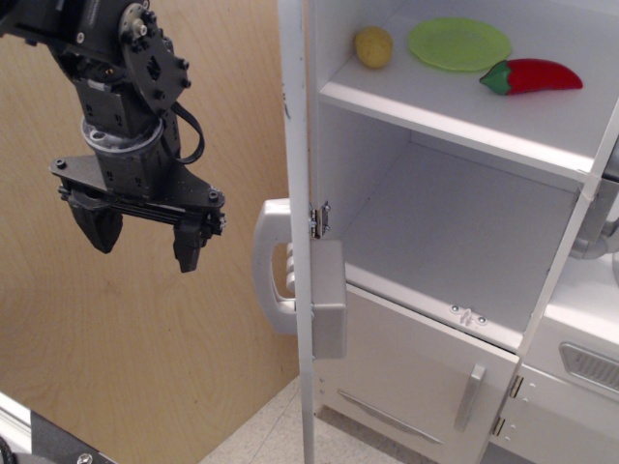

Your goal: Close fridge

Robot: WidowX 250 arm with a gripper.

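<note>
Fridge (455,193) fills the right of the view, its large door (296,222) swung wide and seen edge-on as a tall white strip, hinged at mid-height beside the bare middle shelf. On the upper shelf lie a yellow potato (373,46), a green plate (458,43) and a red pepper (530,75). A rounded white grip (269,266) juts from the door's outer face toward the wooden wall (145,367). Left of the door hangs the claw (143,235), fingers spread and empty, apart from the door and level with that grip. Closing looks not yet begun; this reads as the approach. Next move likely calls for pressing on the door's outer face and sweeping it round toward the shelves. Room is narrow between wall and door, so the jutting grip and the door's thin edge are the things to clear
</note>
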